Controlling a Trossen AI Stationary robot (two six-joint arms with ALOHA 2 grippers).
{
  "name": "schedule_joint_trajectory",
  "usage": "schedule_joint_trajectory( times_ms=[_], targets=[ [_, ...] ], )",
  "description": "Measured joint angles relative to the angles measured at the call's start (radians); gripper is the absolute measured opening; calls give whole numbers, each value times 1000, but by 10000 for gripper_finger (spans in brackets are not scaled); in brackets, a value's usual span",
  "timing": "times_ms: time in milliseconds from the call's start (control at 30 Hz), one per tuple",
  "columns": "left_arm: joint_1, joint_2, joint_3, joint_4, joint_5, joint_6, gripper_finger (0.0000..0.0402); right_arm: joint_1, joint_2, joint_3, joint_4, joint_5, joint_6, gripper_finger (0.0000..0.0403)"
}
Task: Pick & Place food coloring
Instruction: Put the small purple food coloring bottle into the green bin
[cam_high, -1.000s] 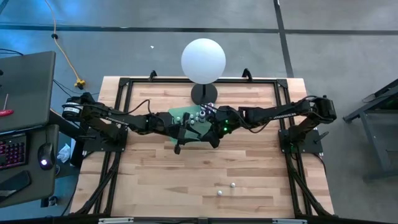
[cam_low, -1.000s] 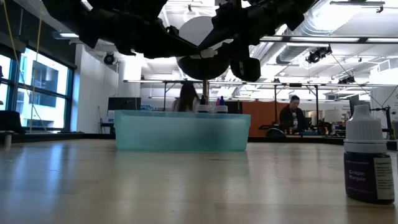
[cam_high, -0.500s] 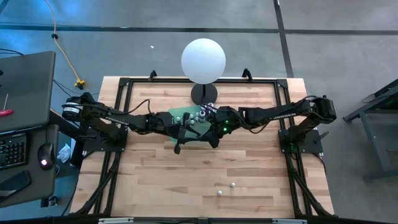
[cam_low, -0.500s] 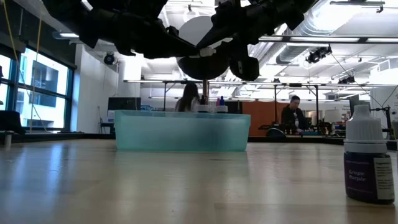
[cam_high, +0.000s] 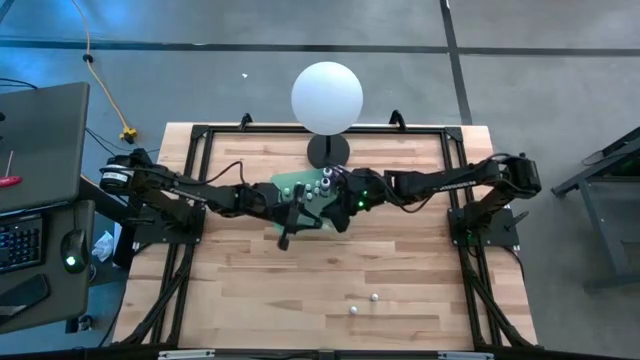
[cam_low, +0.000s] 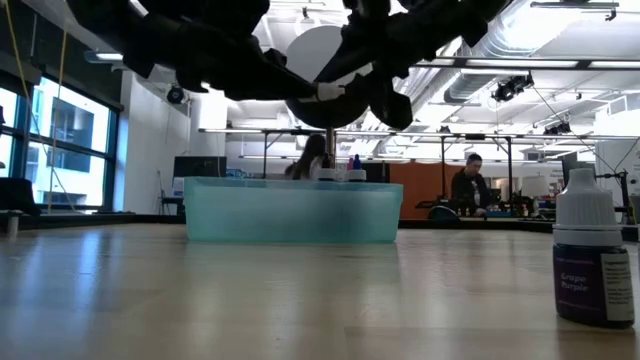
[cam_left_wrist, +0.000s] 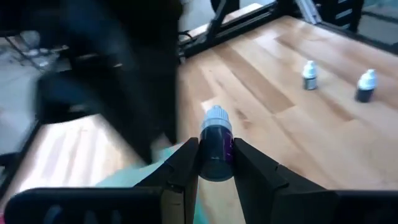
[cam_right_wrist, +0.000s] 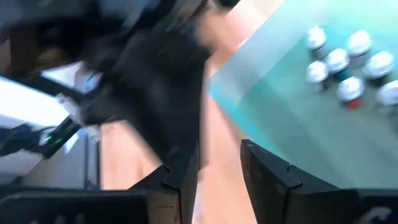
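Note:
My left gripper (cam_high: 287, 236) hovers at the near edge of the green tray (cam_high: 285, 184), shut on one food coloring bottle (cam_left_wrist: 216, 152) with a dark body and a pale cap. My right gripper (cam_high: 340, 222) hangs open beside it, over the tray's near right corner, with nothing between its fingers (cam_right_wrist: 217, 160). Several capped bottles (cam_right_wrist: 348, 59) stand on their bases inside the tray (cam_low: 292, 212). Two more bottles stand on the table near its near edge (cam_high: 373, 297) (cam_high: 352, 310). My left gripper pinches the bottle's dark body (cam_left_wrist: 216, 163) between its two fingers (cam_left_wrist: 185, 165). The pale cap (cam_left_wrist: 216, 116) sticks out past the fingertips. The fingers slant down toward the table's right side. The bottle is lifted clear of the table and tray.
A white globe lamp (cam_high: 327, 97) stands on a black base (cam_high: 327, 151) just beyond the tray. A purple-labelled bottle (cam_low: 590, 260) stands close to the low camera. Black frame rails (cam_high: 195, 170) line the table's sides. Bare wood lies between the tray and the two loose bottles.
My right gripper has shifted a little toward the tray and the far edge. My left gripper has taken the bottle from my right gripper and stayed nearly in place.

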Motion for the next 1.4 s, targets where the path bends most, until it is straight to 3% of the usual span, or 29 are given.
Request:
schedule_joint_trajectory(
  times_ms=[100, 467, 600, 767, 967, 1400],
  targets=[
    [-1, 0, 0, -25, -8, -32, 82, -2, 0, 0, -6, 34, -21, 126],
    [1, 0, 0, -8, -128, -59, 81, 6, -14, 0, -7, -23, -129, 147],
    [1, -2, 0, -6, -138, -70, 80, 6, -49, 0, -9, 30, -219, 144],
    [1, -31, 0, 8, -233, -63, 80, -2, -154, 0, -23, 114, -306, 143],
    [0, -67, 0, 141, -206, -60, 80, 9, -204, 0, -82, 251, -336, 145],
    [1, -66, 0, 190, -239, 5, 80, 7, -179, -5, -10, 131, -262, 143]
  ],
)
